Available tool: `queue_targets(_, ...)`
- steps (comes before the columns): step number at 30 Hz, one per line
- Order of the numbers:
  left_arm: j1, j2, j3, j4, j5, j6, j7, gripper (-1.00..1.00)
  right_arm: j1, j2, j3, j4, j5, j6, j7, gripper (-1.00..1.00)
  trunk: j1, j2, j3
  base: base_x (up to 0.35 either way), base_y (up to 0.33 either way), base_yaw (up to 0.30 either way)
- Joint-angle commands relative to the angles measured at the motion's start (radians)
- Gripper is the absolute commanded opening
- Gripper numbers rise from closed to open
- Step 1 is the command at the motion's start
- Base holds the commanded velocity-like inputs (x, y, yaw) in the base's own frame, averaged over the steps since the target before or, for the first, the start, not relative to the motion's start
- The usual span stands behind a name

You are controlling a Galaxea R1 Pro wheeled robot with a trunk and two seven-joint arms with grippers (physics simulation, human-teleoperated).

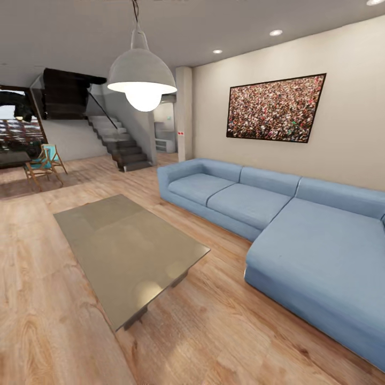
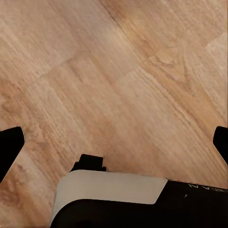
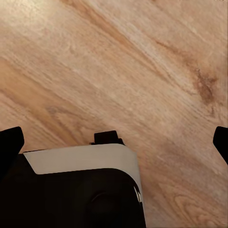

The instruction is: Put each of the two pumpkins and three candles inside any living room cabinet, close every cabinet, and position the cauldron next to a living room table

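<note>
Plank floor (image 1: 48, 321); table (image 1: 125, 251) beside sofa (image 1: 299, 235)

Table (image 1: 128, 251) left of the sofa (image 1: 299, 230), staircase (image 1: 120, 144) far behind, lamp (image 1: 141, 80) overhead

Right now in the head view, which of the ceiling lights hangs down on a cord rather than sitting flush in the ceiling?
The big white dome pendant lamp, lit, hanging above the coffee table. The small round spotlights sit recessed.
</note>
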Motion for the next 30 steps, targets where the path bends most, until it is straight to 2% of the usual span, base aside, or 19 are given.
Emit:
queue_targets(1,0.0,0.0,-0.002,0.0,0.006,-0.002,0.001,1.0,0.001,0.0,0.0,-0.002,-0.009,-0.003,0.0,1.0,0.0,0.0,-0.001,-0.075,0.0,0.256)
queue_targets(14,0.0,0.0,-0.001,0.0,0.006,-0.002,0.0,1.0,0.001,0.0,0.0,-0.002,-0.009,-0.003,0.0,1.0,0.0,0.0,-0.001,-0.014,0.0,0.282)
queue_targets(24,0.0,0.0,-0.001,0.0,0.006,-0.002,0.001,1.0,0.001,-0.001,0.0,-0.002,-0.009,-0.003,0.0,1.0,0.0,0.0,-0.001,-0.205,0.0,0.287)
queue_targets(30,0.0,0.0,-0.002,0.0,0.006,-0.002,0.0,1.0,0.001,-0.001,0.0,-0.002,-0.01,-0.003,0.0,1.0,0.0,0.0,-0.001,-0.03,0.0,0.09)
